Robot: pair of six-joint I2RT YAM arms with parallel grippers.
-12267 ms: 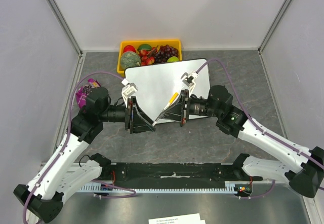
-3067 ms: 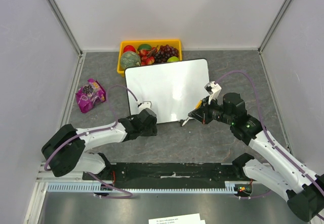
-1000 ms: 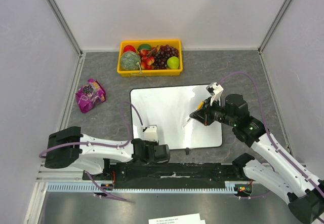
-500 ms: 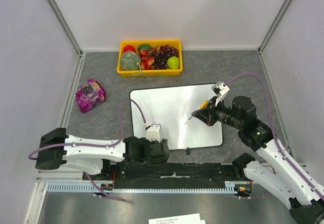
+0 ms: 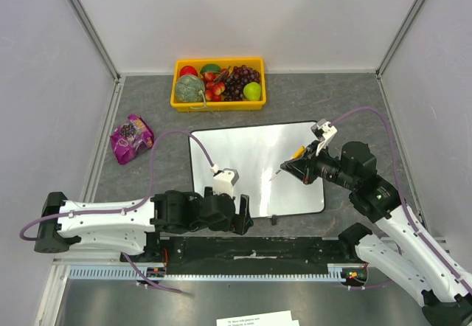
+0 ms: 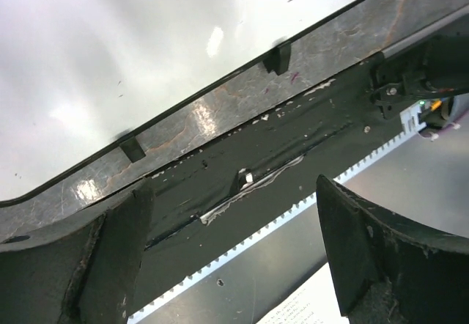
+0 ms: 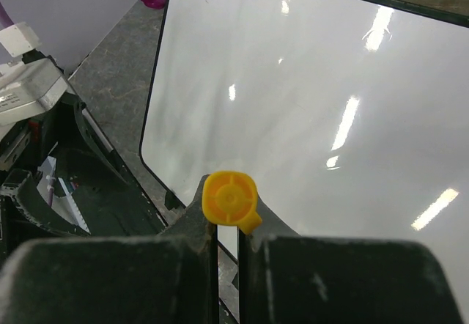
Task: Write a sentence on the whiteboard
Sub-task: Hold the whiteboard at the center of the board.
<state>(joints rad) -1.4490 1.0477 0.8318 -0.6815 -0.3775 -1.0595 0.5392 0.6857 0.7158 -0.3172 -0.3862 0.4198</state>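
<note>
The whiteboard (image 5: 243, 164) lies flat in the middle of the table, glossy and blank; no sentence shows on it. It fills the right wrist view (image 7: 315, 97) and the top of the left wrist view (image 6: 110, 53). My right gripper (image 5: 296, 167) hovers over the board's right part, shut on a marker (image 5: 286, 165) with a yellow end (image 7: 230, 199), tip pointing down-left. My left gripper (image 5: 241, 215) is open and empty at the board's near edge, its fingers (image 6: 121, 243) wide apart over the black rail.
A yellow fruit tray (image 5: 218, 108) stands at the back. A purple packet (image 5: 131, 139) lies at the left. The black base rail (image 5: 251, 248) runs along the near edge, also in the left wrist view (image 6: 256, 155). Grey walls enclose the table.
The board, earlier propped against the tray, now lies flat nearer the arms. In the last second my left gripper slid right along its near edge; my right gripper shifted slightly right with the marker.
</note>
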